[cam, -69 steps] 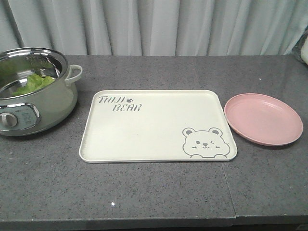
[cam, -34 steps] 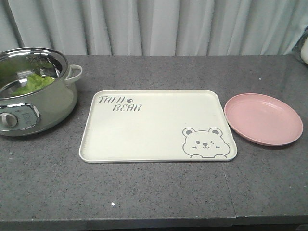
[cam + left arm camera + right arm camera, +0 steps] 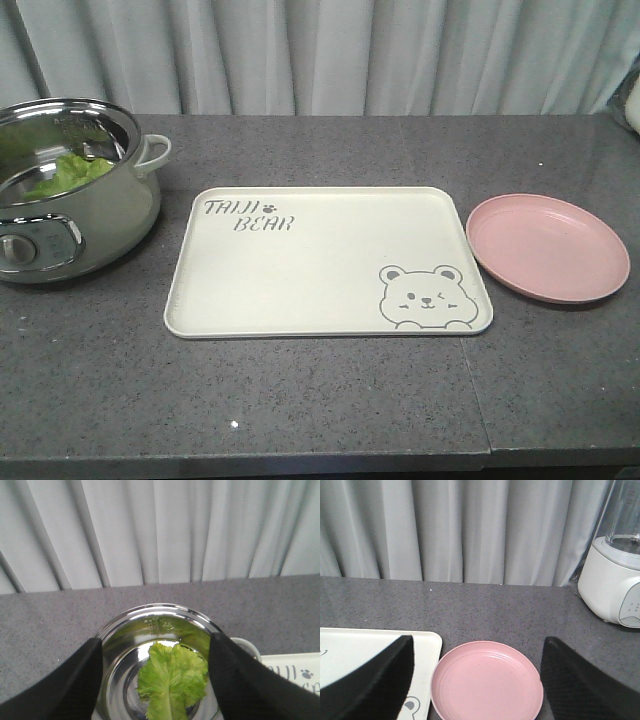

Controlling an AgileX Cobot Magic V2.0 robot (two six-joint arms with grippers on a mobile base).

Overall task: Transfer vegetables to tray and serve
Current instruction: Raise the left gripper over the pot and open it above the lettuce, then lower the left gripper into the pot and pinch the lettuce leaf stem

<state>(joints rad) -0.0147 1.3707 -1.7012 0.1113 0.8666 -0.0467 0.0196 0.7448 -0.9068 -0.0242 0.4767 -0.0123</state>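
A long grey curtain (image 3: 320, 55) hangs behind everything. In front of it is a big dark grey counter (image 3: 320, 400) with tiny specks in it.

The tray (image 3: 320, 270) lies flat in the middle of the counter. It is cream, with the words TAIJI BEAR near its far left corner and a bear face near its front right corner.

To the left of the tray stands a round pot (image 3: 110, 215) that is shiny inside, with a dial on its front and a small white handle on the side by the tray. To the right of the tray sits a round pink plate (image 3: 548, 247), up against the tray and touching it. A white blender (image 3: 615, 580) stands further right, near the curtain.

The vegetables (image 3: 172, 680) are one bright green crinkly leaf, lying at the bottom of the pot.

The left gripper (image 3: 156, 640) points toward the pot with its two black fingers (image 3: 75, 680) spread wide and nothing in them. The right gripper (image 3: 477, 640) points toward the pink plate, and its fingers (image 3: 580, 680) are spread wide too, holding nothing
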